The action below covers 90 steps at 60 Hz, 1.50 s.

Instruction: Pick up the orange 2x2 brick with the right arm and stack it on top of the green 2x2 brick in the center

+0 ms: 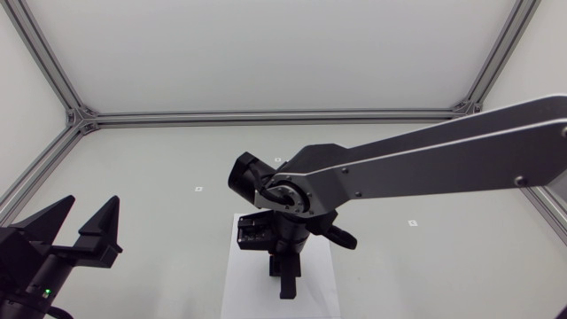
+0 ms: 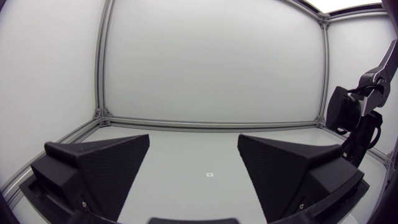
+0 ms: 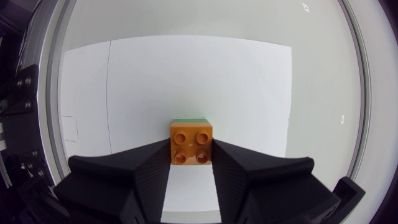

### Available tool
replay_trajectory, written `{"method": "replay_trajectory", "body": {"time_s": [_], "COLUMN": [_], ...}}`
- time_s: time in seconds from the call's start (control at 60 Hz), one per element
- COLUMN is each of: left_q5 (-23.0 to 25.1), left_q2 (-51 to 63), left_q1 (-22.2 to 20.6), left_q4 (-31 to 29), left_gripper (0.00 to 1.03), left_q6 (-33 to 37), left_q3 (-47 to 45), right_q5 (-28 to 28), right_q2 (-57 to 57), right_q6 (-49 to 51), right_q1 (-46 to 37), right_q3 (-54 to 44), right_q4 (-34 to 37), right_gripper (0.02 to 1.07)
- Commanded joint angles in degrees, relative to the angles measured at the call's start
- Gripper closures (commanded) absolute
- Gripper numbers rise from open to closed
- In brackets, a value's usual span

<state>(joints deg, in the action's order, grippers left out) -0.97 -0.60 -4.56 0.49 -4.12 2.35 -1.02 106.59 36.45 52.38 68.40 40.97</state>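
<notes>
**Item 1. Right gripper (image 3: 191, 148).** Pinching. Its two wedge fingers press the side walls of the orange brick (image 3: 191, 143) from opposite sides. The grip sits low on the walls, so all four studs are exposed.

**Item 2. Orange brick.** It sits between the fingertips, studs up and square to the jaws. It appears to rest on the brick below. Whether it is fully seated cannot be told from this angle.

**Item 3. Green brick (image 3: 189, 120).** It lies directly under the orange one. Only a thin green edge shows, just ahead of the fingertips. That alignment suggests the stack is placed, or nearly so, with release as the likely remaining step.

**Item 4. White sheet (image 3: 186, 68).** It lies flat under the gripper, extends ahead of it, and marks the centre spot.

**Item 5. Right arm (image 1: 425, 164).** It reaches in over the sheet with its wrist pointing straight down. In the head view it hides both bricks.

**Item 6. Table (image 3: 323, 37).** A grey surface all round the sheet.

**Item 7. Left gripper (image 2: 194, 155).** Well apart from the right gripper, at the near left side of the table. Its fingers are spread wide with nothing between them. It has no part in this step.
</notes>
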Motion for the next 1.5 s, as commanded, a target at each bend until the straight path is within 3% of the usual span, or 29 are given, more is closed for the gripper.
{"method": "replay_trajectory", "body": {"time_s": [0.0, 0.1, 0.233, 0.35, 0.9, 1.283, 1.383, 1.483], "left_q5": [-0.2, -0.2, -0.2, -0.2, -0.2, -0.2, -0.2, -0.2], "left_q2": [-0.1, -0.1, -0.1, -0.1, -0.1, -0.1, -0.1, -0.1], "left_q1": [0.3, 0.3, 0.3, 0.3, 0.3, 0.3, 0.3, 0.3], "left_q4": [-0.6, -0.6, -0.6, -0.6, -0.6, -0.6, -0.6, -0.6], "left_gripper": [0.04, 0.04, 0.04, 0.04, 0.04, 0.04, 0.04, 0.04], "left_q6": [-1.2, -1.2, -1.2, -1.2, -1.2, -1.2, -1.2, -1.2], "left_q3": [-2.3, -2.3, -2.3, -2.3, -2.3, -2.3, -2.3, -2.3], "right_q5": [0.5, 0.6, 0.8, 0.9, 0.8, 0.8, 2.1, 3.7], "right_q2": [2.0, 2.0, 2.1, 1.9, -3.2, -14.3, -18.5, -26.5], "right_q6": [-0.1, -0.2, -0.7, -0.9, -1.1, -3.0, -5.9, -7.9], "right_q1": [-0.3, -0.3, -0.3, -0.4, -0.5, -1.4, -4.8, -10.7], "right_q3": [-0.5, -0.7, -0.5, -0.4, 1.4, 3.3, 0.6, -4.9], "right_q4": [-0.1, -0.1, -0.1, 0.0, 1.8, 10.3, 7.5, 0.2], "right_gripper": [0.69, 0.68, 0.24, 0.11, 0.07, 0.07, 0.07, 0.07]}}
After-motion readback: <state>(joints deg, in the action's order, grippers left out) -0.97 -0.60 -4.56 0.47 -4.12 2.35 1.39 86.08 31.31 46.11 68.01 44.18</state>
